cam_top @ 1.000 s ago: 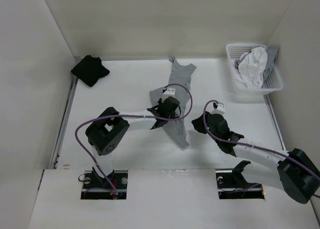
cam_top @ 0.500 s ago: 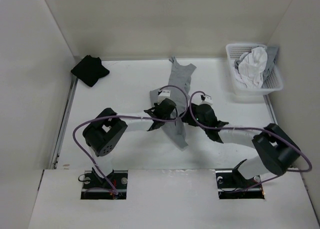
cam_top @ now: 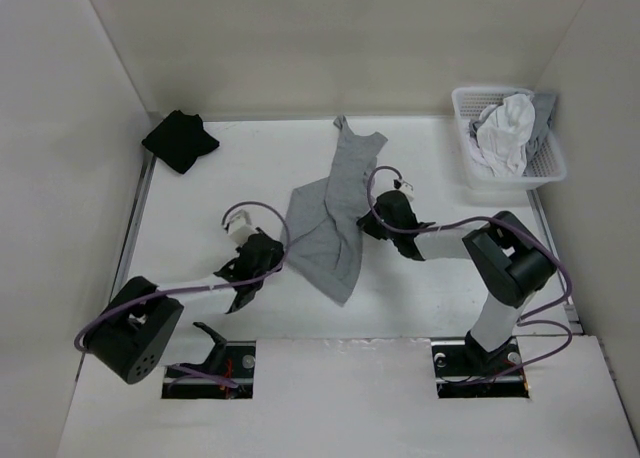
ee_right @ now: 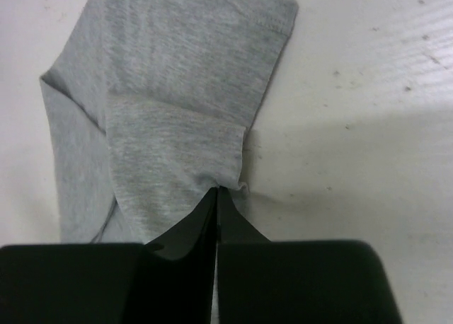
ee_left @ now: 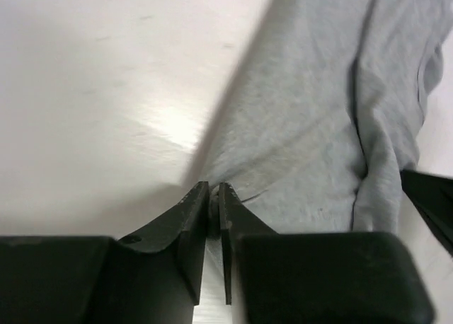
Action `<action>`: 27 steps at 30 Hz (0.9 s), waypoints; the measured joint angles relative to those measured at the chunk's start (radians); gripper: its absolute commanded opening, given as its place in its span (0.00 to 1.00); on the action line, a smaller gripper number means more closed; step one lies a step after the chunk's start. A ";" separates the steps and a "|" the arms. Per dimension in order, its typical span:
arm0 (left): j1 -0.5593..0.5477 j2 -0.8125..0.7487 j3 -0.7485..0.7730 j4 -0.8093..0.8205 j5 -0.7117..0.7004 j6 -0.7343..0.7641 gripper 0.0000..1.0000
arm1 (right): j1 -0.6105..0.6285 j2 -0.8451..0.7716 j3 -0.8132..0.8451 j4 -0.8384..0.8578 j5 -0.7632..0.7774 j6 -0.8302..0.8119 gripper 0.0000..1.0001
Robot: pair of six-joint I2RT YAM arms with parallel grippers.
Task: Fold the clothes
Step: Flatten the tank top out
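Light heather-grey sleeveless knit top (cam_top: 335, 213) lies rumpled on the white table (cam_top: 200, 208) seen from above, straps toward 12 o'clock. The left gripper (cam_top: 278, 262) meets its 8 o'clock edge, the right gripper (cam_top: 368, 225) its 3 o'clock edge. The left wrist view shows those fingers (ee_left: 191, 214) pinching fabric, nearly closed. The right wrist view shows its pair clamped tight on a folded edge.

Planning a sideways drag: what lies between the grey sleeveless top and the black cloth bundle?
Only bare table between the grey sleeveless top and the black cloth bundle, shown in the top external view.
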 measured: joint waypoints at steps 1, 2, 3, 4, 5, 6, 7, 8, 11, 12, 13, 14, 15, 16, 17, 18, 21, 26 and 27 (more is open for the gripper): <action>0.041 -0.025 -0.056 0.033 0.015 -0.049 0.17 | 0.000 0.003 0.008 -0.001 0.000 0.004 0.00; 0.079 -0.050 -0.106 0.051 0.026 -0.091 0.19 | 0.000 0.003 0.012 -0.002 0.000 0.008 0.00; 0.128 -0.077 -0.163 0.083 0.046 -0.147 0.22 | -0.001 0.003 0.013 -0.002 0.000 0.011 0.01; 0.160 -0.103 -0.186 0.099 0.051 -0.167 0.23 | -0.001 0.003 0.013 -0.003 0.002 0.014 0.02; 0.187 -0.125 -0.199 0.101 0.065 -0.175 0.23 | -0.002 0.003 0.013 -0.007 0.005 0.017 0.04; 0.214 -0.154 -0.206 0.090 0.077 -0.173 0.25 | -0.002 0.002 0.011 -0.008 0.011 0.019 0.08; 0.232 -0.186 -0.207 0.076 0.084 -0.166 0.29 | -0.002 0.001 0.010 -0.008 0.016 0.022 0.14; 0.238 -0.221 -0.202 0.058 0.085 -0.152 0.30 | -0.003 -0.002 0.006 -0.008 0.020 0.024 0.23; 0.200 -0.292 -0.128 -0.040 0.064 -0.073 0.31 | -0.006 -0.023 -0.018 -0.006 0.029 0.021 0.38; 0.170 -0.293 -0.087 -0.071 0.042 -0.040 0.31 | -0.006 -0.034 -0.029 -0.007 0.031 0.019 0.39; 0.127 -0.280 -0.035 -0.092 0.020 0.005 0.31 | -0.007 -0.045 -0.037 -0.006 0.031 0.018 0.40; 0.075 -0.250 0.026 -0.105 -0.006 0.058 0.31 | -0.007 -0.062 -0.050 -0.006 0.031 0.015 0.40; 0.023 -0.203 0.095 -0.111 -0.023 0.109 0.29 | -0.007 -0.084 -0.063 -0.006 0.031 0.012 0.39; -0.019 -0.146 0.158 -0.113 -0.035 0.154 0.29 | -0.007 -0.110 -0.077 -0.006 0.031 0.008 0.37; -0.067 -0.061 0.247 -0.115 -0.045 0.212 0.27 | -0.007 -0.146 -0.094 -0.006 0.031 0.002 0.34; -0.093 0.002 0.298 -0.117 -0.045 0.245 0.25 | -0.007 -0.174 -0.104 -0.006 0.030 -0.005 0.29; -0.141 0.203 0.450 -0.153 -0.049 0.331 0.22 | -0.007 -0.259 -0.137 -0.005 0.019 -0.020 0.21; -0.162 0.382 0.517 -0.241 -0.080 0.399 0.28 | -0.007 -0.343 -0.189 0.001 -0.011 -0.043 0.22; -0.167 0.405 0.523 -0.255 -0.091 0.412 0.29 | -0.006 -0.350 -0.197 0.002 -0.015 -0.048 0.22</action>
